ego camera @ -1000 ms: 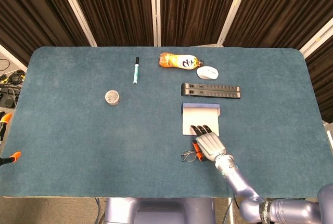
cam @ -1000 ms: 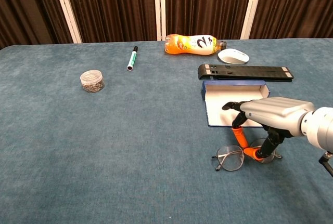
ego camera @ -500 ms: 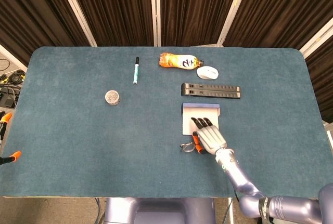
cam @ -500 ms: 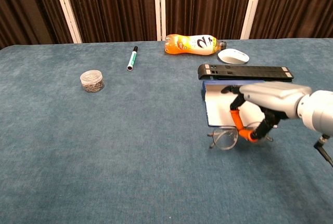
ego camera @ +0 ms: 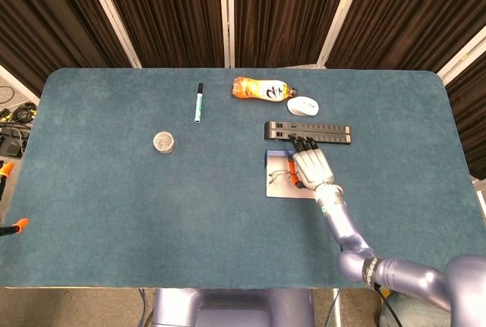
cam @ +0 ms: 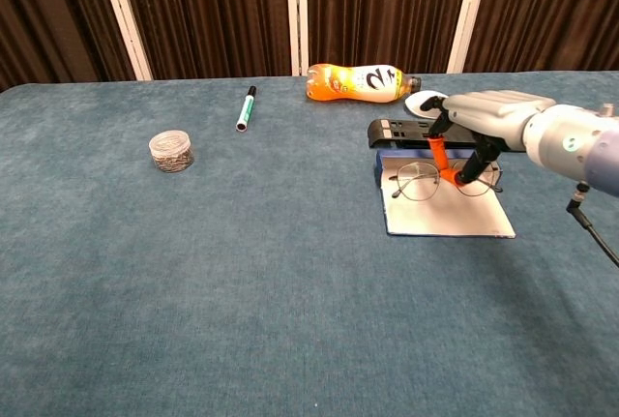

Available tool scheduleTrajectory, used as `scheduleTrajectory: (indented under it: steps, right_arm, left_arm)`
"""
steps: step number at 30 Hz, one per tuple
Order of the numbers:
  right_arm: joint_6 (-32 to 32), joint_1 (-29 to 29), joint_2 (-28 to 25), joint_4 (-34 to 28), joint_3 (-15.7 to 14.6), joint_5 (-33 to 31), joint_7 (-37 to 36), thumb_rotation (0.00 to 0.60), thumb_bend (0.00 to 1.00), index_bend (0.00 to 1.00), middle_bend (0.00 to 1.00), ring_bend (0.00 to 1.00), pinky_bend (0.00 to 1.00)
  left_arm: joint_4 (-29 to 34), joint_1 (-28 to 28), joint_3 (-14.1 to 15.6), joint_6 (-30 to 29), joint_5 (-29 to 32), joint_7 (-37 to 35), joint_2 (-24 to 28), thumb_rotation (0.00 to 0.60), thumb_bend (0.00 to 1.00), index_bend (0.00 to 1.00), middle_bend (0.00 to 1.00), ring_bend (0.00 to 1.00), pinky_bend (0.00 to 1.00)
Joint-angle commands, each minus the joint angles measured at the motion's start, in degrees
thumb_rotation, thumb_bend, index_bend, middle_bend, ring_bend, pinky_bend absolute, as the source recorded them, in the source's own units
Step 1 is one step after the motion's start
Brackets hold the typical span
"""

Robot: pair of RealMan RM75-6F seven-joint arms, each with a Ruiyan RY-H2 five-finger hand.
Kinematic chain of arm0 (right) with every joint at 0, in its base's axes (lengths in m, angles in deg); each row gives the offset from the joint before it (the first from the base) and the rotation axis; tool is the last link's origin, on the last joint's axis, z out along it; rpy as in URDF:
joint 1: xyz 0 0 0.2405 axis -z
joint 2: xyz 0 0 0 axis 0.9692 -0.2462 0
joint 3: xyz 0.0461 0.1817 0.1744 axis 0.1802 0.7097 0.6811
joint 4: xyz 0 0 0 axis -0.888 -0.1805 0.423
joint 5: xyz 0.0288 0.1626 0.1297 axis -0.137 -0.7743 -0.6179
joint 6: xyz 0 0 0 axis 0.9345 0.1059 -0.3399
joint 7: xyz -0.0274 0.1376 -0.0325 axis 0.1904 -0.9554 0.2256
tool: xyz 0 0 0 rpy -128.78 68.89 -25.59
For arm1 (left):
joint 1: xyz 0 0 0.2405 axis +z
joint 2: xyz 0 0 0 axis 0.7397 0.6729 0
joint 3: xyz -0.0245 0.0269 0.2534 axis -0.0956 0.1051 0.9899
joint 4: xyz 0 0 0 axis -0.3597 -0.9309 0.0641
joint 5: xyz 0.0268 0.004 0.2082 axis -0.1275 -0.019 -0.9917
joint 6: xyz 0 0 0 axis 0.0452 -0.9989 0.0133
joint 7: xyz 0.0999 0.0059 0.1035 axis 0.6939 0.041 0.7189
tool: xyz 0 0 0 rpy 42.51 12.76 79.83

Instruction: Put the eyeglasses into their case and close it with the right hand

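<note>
Chest view shows the open case (cam: 447, 214) lying flat on the blue tabletop (cam: 242, 272), its pale lining up and a dark blue edge at the far side. Above it, the right robot hand (cam: 481, 122) pinches the eyeglasses (cam: 418, 183) at the bridge between orange-tipped fingers (cam: 438, 154); the thin wire frame with round clear lenses hangs over the case's far half. Beyond sit a black bar (cam: 455, 133), a white mouse (cam: 426, 104) and an orange bottle (cam: 358, 82).
</note>
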Motion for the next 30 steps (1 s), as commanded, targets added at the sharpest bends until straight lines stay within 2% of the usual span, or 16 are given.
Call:
scheduleTrajectory:
  steps: [1, 10, 15, 20, 23, 24, 28, 30]
  right_arm:
    - [1.2, -1.3, 2.0, 3.4, 0.8, -1.3, 0.1, 0.600, 0.37, 0.63, 0.02, 0.00, 0.00]
    - [2.4, -3.2, 5.5, 9.2, 1.2, -2.2, 0.7, 0.600, 0.37, 0.63, 0.02, 0.00, 0.00]
    - [3.4, -3.9, 7.8, 15.0, 1.2, -2.3, 0.6, 0.600, 0.37, 0.63, 0.02, 0.00, 0.00]
    - [3.9, -4.0, 8.4, 17.2, 1.3, -1.7, -0.2, 0.600, 0.36, 0.62, 0.01, 0.00, 0.00]
    - [4.2, -3.9, 8.7, 17.9, 1.5, -1.5, -0.7, 0.600, 0.36, 0.51, 0.00, 0.00, 0.00]
    - [4.2, -3.9, 8.7, 17.9, 1.5, -1.4, -0.8, 0.600, 0.35, 0.44, 0.00, 0.00, 0.00]
    - [2.6, -3.5, 8.9, 18.1, 2.1, -0.1, -2.3, 0.600, 0.24, 0.18, 0.00, 0.00, 0.00]
    - [1.7, -3.2, 8.8, 17.9, 2.4, 0.7, -3.2, 0.600, 0.18, 0.10, 0.00, 0.00, 0.00]
  left_arm:
    - [-0.1, -0.1, -0.1, 0.3, 0.3, -0.3, 0.1, 0.600, 0.00, 0.00, 0.00, 0.00, 0.00]
    - [-0.8, -0.6, -0.4, 1.4, 1.2, -1.3, 0.4, 0.600, 0.00, 0.00, 0.00, 0.00, 0.00]
    - [-1.1, -0.7, -0.5, 1.7, 1.7, -1.9, 0.5, 0.600, 0.00, 0.00, 0.00, 0.00, 0.00]
    - [-1.3, -0.9, -0.5, 2.1, 2.0, -1.7, 0.4, 0.600, 0.00, 0.00, 0.00, 0.00, 0.00]
    - [-1.3, -1.0, -0.5, 2.1, 2.1, -1.5, 0.3, 0.600, 0.00, 0.00, 0.00, 0.00, 0.00]
    - [-1.3, -1.0, -0.5, 2.1, 2.1, -1.4, 0.2, 0.600, 0.00, 0.00, 0.00, 0.00, 0.00]
    - [-1.4, -1.1, -0.4, 2.3, 2.3, -1.1, 0.1, 0.600, 0.00, 0.00, 0.00, 0.00, 0.00]
    - [-1.4, -1.2, -0.3, 2.5, 2.4, -1.0, 0.0, 0.600, 0.00, 0.00, 0.00, 0.00, 0.00]
